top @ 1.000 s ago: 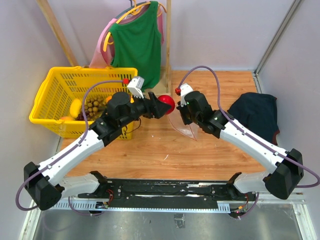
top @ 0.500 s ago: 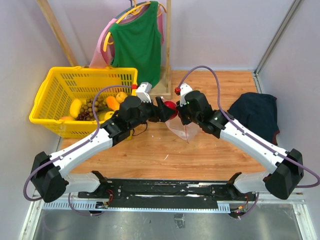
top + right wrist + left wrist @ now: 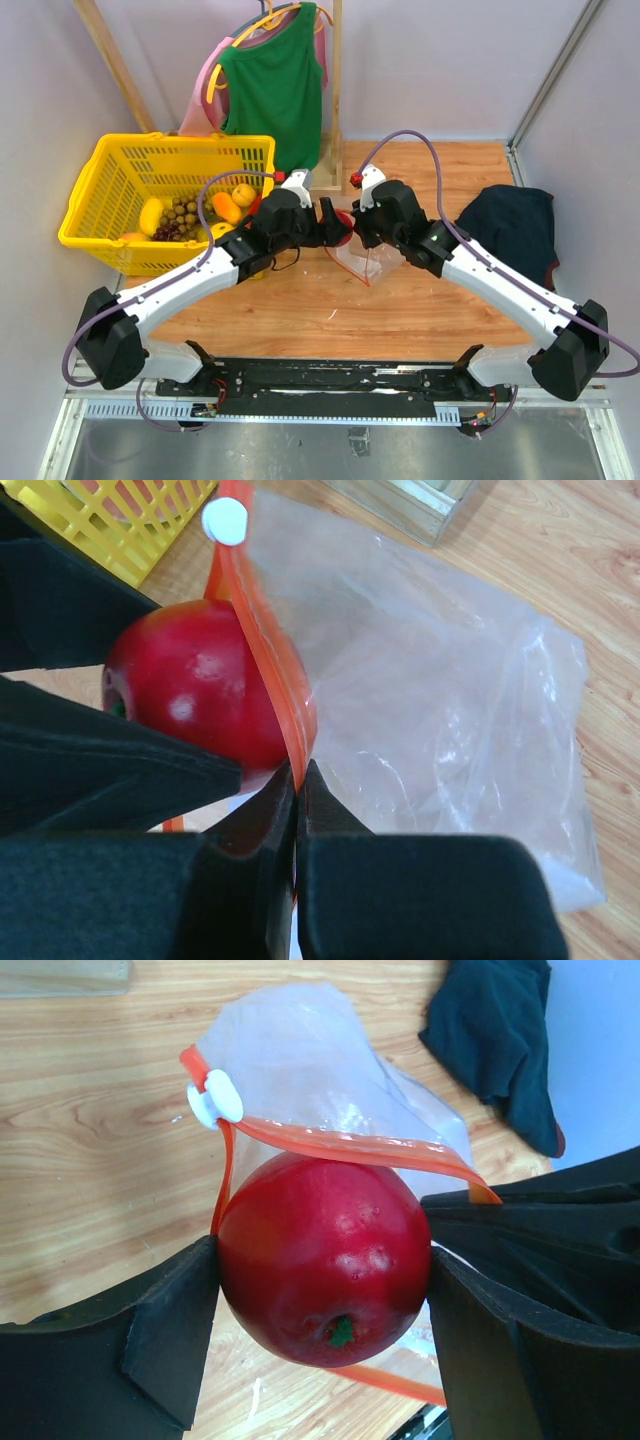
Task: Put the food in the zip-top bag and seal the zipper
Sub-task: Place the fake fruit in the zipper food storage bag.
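Note:
My left gripper [image 3: 338,222] is shut on a glossy red toy apple [image 3: 322,1255] and holds it at the open mouth of the clear zip-top bag [image 3: 330,1080]. The apple also shows in the right wrist view [image 3: 195,685]. The red-orange zipper strip [image 3: 340,1145] arches over the apple, with its white slider [image 3: 215,1100] at the left end. My right gripper [image 3: 297,780] is shut on the zipper strip [image 3: 270,660] and holds the bag [image 3: 440,710] up off the table [image 3: 300,300]. More toy food [image 3: 235,200] lies in the yellow basket [image 3: 110,200].
A dark navy cloth heap [image 3: 515,225] lies at the right. A clothes rack with a green top [image 3: 275,85] stands at the back. The basket sits at the left, close to my left arm. Walls close in both sides.
My left gripper has lowered the red apple at the bag's mouth. The bag held by my right gripper has shifted a little; its mouth now wraps around the apple.

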